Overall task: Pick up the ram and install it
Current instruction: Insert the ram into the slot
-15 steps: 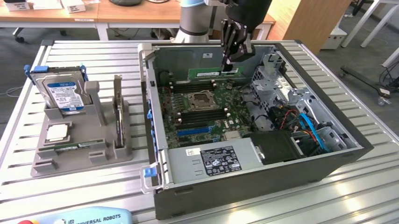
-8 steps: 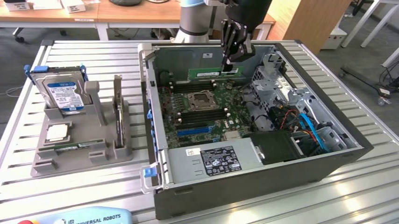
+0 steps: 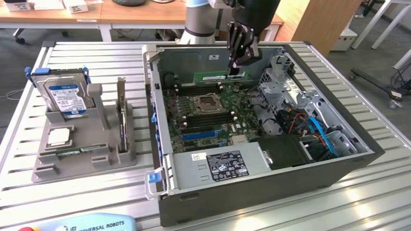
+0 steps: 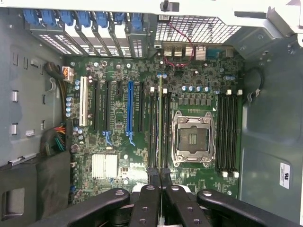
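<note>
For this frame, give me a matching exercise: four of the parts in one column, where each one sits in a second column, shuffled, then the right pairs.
Things:
1. ram
2. hard drive
3. processor chip
4. CPU socket

Places:
A. lying flat in a recess of the grey holder
B. on the motherboard, with no chip in it
C. held by the shut gripper above the motherboard
D. standing on edge in the grey holder

Pairs: 1-C, 2-D, 3-A, 4-B
</note>
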`<state>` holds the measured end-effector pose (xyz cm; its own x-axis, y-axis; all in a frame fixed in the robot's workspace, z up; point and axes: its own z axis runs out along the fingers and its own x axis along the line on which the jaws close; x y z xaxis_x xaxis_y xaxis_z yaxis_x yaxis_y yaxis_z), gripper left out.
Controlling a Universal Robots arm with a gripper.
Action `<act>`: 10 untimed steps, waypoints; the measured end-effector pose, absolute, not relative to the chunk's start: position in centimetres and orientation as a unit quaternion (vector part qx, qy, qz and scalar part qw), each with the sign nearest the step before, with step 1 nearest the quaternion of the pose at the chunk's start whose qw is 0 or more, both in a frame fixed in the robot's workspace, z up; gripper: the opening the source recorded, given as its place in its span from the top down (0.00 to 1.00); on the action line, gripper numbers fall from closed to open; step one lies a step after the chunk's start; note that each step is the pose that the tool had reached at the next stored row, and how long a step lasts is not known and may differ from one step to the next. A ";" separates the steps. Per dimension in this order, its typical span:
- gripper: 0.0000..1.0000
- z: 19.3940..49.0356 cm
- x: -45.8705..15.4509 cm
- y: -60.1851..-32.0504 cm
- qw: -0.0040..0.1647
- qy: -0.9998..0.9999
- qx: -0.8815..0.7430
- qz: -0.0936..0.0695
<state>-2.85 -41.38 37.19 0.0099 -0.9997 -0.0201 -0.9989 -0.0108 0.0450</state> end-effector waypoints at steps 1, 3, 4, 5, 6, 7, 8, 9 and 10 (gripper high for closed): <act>0.89 37.1 -2.8 -41.4 0.009 -0.703 0.711 -0.023; 0.89 36.9 -2.8 -41.4 0.009 -0.703 0.711 -0.023; 0.89 36.9 -2.8 -41.4 0.009 -0.703 0.711 -0.023; 0.89 36.8 -2.8 -41.4 0.009 -0.703 0.711 -0.023; 0.89 36.7 -2.8 -41.4 0.009 -0.703 0.711 -0.023; 0.89 36.6 -2.8 -41.4 0.009 -0.703 0.711 -0.023; 0.89 36.5 -2.8 -41.4 0.009 -0.703 0.711 -0.023; 0.89 36.4 -2.8 -41.4 0.009 -0.703 0.711 -0.023; 0.89 36.4 -2.8 -41.4 0.009 -0.703 0.711 -0.023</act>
